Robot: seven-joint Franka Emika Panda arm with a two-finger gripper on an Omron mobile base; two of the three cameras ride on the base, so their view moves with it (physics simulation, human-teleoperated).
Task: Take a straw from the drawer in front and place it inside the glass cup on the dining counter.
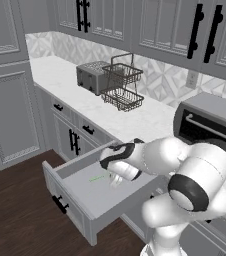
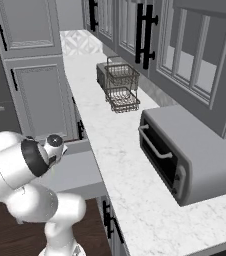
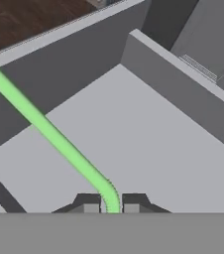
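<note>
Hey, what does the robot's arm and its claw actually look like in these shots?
The arm is built from glossy white, rounded segments linked by dark grey to black joint rings, with bulbous elbow and shoulder housings. No cables show, but the base has a small dark marking. The claw ends in two small, dark grey, blocky fingertips.

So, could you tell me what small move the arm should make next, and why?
Probably a slow, straight lift. In the hand view the straw runs down between the two fingertips, which sit close on either side, so the gripper seems shut on it while still low inside the open drawer.
</note>
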